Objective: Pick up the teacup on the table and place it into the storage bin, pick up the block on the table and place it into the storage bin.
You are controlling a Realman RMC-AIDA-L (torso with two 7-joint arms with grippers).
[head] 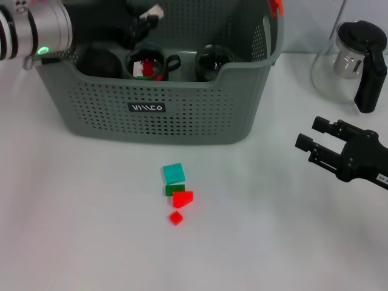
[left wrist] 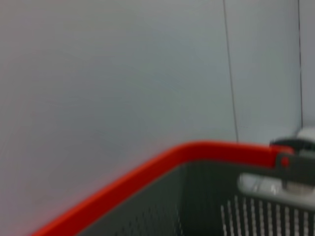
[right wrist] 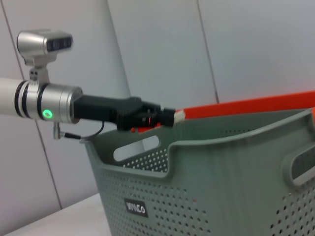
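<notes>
— Where was the storage bin?
— Far centre, teacup inside; blocks lay just near of it.
— The grippers?
— Left gripper reached over the bin, grip unclear; right gripper hovered right, fingers parted, empty.

Left pincer fingertips visible above the storage bin

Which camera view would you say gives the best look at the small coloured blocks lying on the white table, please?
The head view: the small coloured blocks, turquoise, green and two red, lie clustered on the white table in front of the grey-green perforated storage bin. The left and right wrist views show the bin and wall, but none of these blocks.
</notes>
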